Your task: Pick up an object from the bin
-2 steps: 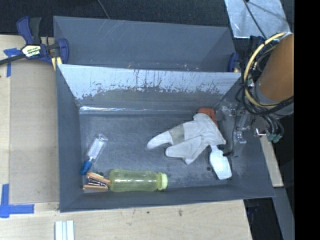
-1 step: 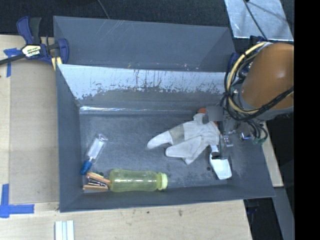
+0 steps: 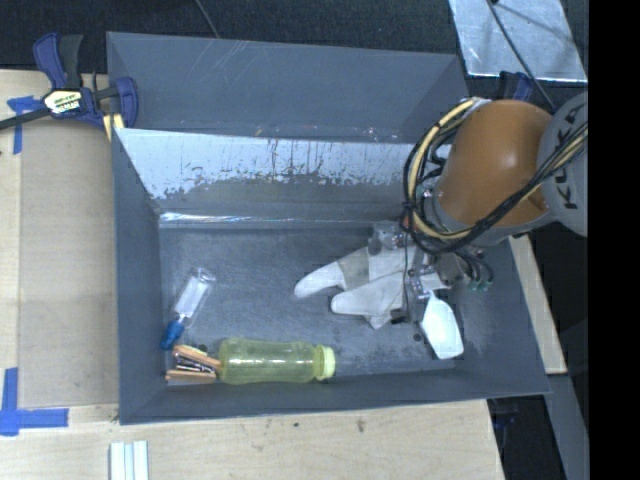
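My gripper [image 3: 322,293] is low over the bin floor, right of the middle, at a white glove whose fingers point left. I cannot see whether the gripper's own fingers are open or whether anything is between them. The nearest loose thing is the glove; a yellow-green plastic bottle [image 3: 275,360] lies on its side along the front wall, below and left of the gripper. A white rounded piece [image 3: 442,330] lies by the right wall, just below the gripper's body; I cannot tell what it is.
A clear tube with a blue tip [image 3: 188,308] lies at the left of the floor. A small brown and orange thing [image 3: 192,364] rests against the bottle's left end in the front left corner. The arm's orange dome and cables hang over the bin's right side.
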